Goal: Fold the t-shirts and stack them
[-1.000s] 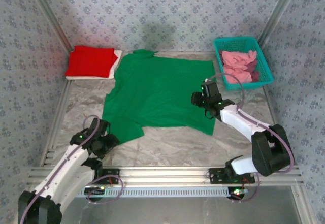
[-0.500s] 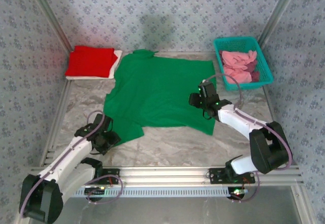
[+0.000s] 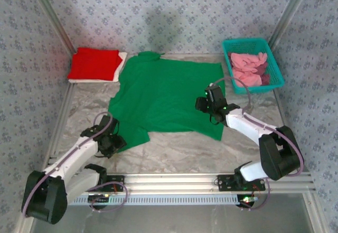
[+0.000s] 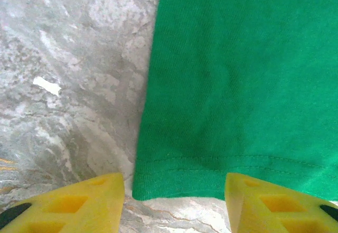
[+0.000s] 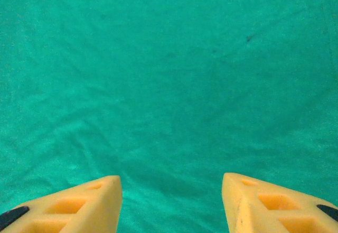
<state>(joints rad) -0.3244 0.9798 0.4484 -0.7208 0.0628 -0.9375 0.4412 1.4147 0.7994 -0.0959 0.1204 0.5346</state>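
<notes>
A bright green shirt [image 3: 163,98] lies spread flat in the middle of the marbled table [image 3: 179,148], its collar toward 9 o'clock and its hem toward 3 o'clock. The left gripper [image 3: 113,140] sits at the shirt's 7 o'clock corner. In the left wrist view its yellow fingers [image 4: 79,201] stand apart on either side of the stitched sleeve corner, with nothing clamped between them. The right gripper [image 3: 203,103] is over the shirt's 3 o'clock side, just inside the edge. Its fingers [image 5: 74,204] are also spread, with only wrinkled green cloth in front of them and nothing pinched. At 10 o'clock on the table a folded red shirt [image 3: 95,64] rests on a folded white shirt [image 3: 122,58], whose edge shows along the right and near sides. At 2 o'clock a teal basket [image 3: 232,45] holds crumpled pink shirts [image 3: 248,64], with a bit of maroon shirt [image 3: 265,78] at its near right corner.
</notes>
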